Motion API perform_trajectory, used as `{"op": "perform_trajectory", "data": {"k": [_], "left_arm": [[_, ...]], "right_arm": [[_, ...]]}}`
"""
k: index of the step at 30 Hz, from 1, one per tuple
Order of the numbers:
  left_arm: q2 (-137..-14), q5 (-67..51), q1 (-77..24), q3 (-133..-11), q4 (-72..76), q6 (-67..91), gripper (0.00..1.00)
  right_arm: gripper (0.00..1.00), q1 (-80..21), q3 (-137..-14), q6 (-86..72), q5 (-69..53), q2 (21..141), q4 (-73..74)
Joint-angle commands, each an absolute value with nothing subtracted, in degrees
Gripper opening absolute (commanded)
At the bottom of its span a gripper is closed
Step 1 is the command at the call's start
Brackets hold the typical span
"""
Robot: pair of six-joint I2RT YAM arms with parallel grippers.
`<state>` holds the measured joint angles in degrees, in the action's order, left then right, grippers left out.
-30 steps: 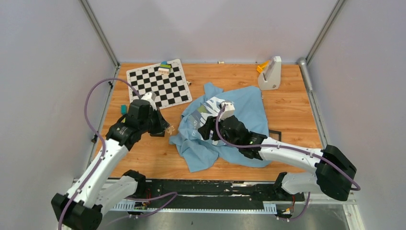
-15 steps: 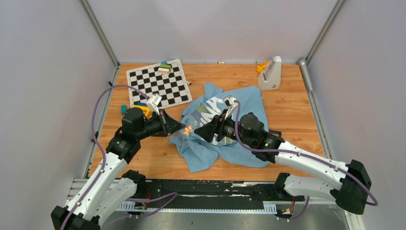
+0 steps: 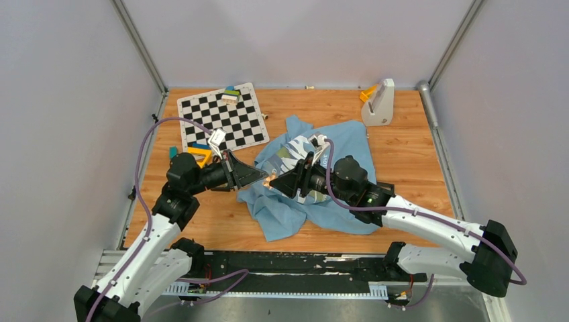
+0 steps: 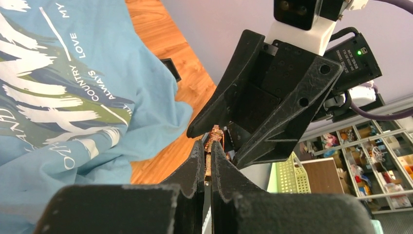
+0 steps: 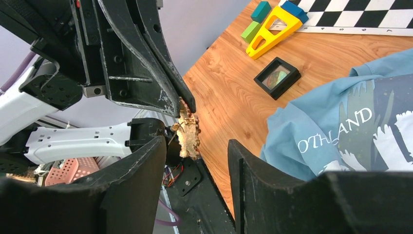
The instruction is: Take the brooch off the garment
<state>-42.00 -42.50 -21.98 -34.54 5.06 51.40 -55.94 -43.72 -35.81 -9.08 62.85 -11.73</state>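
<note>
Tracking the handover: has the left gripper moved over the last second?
Yes. The left gripper, shut on the brooch, has moved right, away from the checkerboard and up to the T-shirt's left edge.

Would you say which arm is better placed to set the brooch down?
Left, probably: the left gripper is shut on the brooch, off the garment; the right gripper only straddles it, open.

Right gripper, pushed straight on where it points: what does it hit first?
Most likely the brooch, pinched in the tips of the left gripper, directly ahead of the open right gripper; depth is hard to judge.
</note>
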Motion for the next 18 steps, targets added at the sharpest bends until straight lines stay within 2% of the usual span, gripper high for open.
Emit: {"op": "perform_trajectory", "data": {"k": [1, 5, 18], "left_arm": [[-41.5, -45.0, -21.7, -33.9, 10.3, 53.9, 0.0], [-41.5, -45.3, -21.7, -33.6, 10.6, 54.1, 0.0], [-41.3, -45.8, -21.7, -33.3, 12.1, 56.1, 0.0]], "right_arm": [[0.5, -55.8, -45.5, -36.2, -9.1, 62.5, -16.2], [0.48, -55.7, -45.4, -36.4, -9.1, 62.5, -16.5], [0.3, -55.8, -45.5, -36.1, -9.2, 64.5, -16.6]]}}
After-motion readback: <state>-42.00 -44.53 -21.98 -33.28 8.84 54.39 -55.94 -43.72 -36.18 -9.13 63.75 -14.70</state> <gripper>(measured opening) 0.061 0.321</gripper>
